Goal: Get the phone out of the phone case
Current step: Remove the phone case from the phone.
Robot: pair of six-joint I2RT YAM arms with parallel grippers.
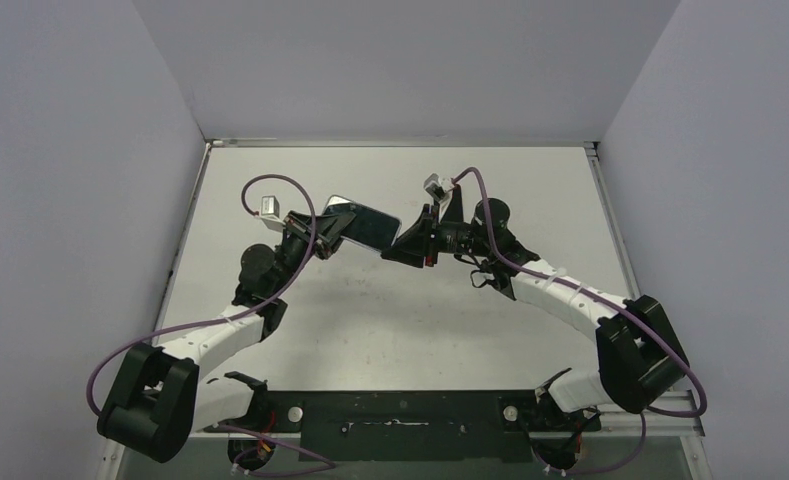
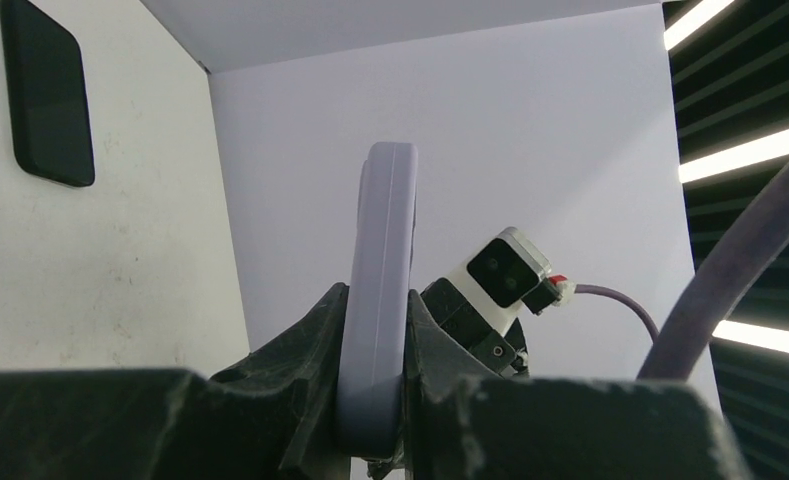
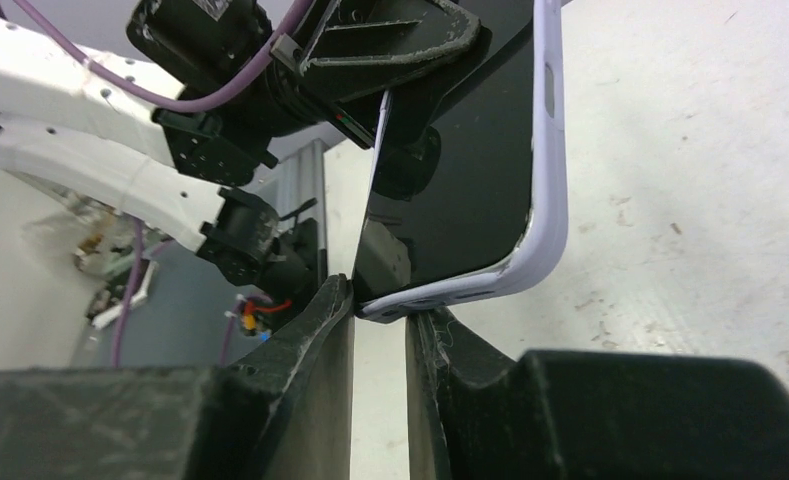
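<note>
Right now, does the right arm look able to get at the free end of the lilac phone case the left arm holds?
Yes. The left gripper clamps only one end of the lilac phone case, and the right gripper has its jaws closed on the far corner.

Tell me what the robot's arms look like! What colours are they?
Both arms, the left arm and right arm, have white links with chunky black joints. A purple cable loops along each. The left gripper and right gripper are black with two scuffed fingers, and a small white camera box sits on each wrist.
</note>
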